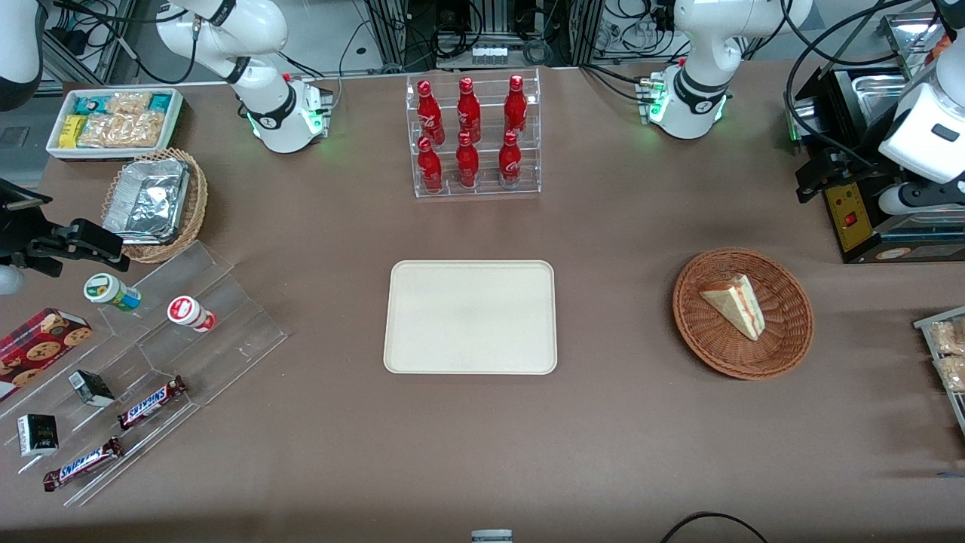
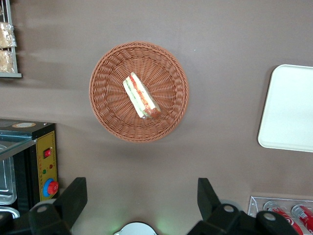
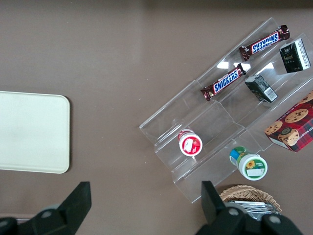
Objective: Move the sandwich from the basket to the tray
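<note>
The sandwich, a pale wedge with a red and green filling stripe, lies in the reddish-brown wicker basket. The cream tray lies bare at the table's middle, toward the parked arm from the basket. My left gripper hangs high above the table, farther from the front camera than the basket, by a black appliance. In the left wrist view it is open and empty, well apart from the sandwich, the basket and the tray. The tray also shows in the right wrist view.
A clear rack of red bottles stands farther back than the tray. The black appliance and a metal tray of snacks are at the working arm's end. A clear stepped display, a tan foil-container basket and a white snack bin are at the parked arm's end.
</note>
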Robot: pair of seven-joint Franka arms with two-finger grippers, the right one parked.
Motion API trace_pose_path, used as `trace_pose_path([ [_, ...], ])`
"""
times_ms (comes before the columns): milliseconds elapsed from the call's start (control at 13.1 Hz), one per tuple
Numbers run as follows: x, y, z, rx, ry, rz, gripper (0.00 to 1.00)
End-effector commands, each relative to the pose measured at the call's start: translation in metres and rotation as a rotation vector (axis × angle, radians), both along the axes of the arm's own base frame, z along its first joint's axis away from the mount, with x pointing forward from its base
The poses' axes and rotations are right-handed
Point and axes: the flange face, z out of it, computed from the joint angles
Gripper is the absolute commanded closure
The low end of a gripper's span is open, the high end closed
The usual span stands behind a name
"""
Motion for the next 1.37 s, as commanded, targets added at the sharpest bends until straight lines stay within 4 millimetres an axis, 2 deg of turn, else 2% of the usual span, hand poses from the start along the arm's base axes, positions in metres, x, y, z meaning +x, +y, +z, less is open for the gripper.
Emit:
trace_pose_path([
  [0,0.010,0.023,-0.010,0.006,-0.011,0.037,0.00],
  [153,0.014,0.033,-0.027,0.012,0.001,0.077,0.00],
  [305,0.016,0.057,-0.046,0.017,0.014,0.174,0.00],
  [687,0.031,0.083,-0.110,0.009,-0.010,0.318,0.00],
  [916,0.048,0.085,-0.169,0.046,0.036,0.481,0.00],
  [1145,0.043,0.083,-0.211,0.053,-0.003,0.625,0.00],
  [1298,0.045,0.080,-0.246,0.056,-0.015,0.674,0.00],
])
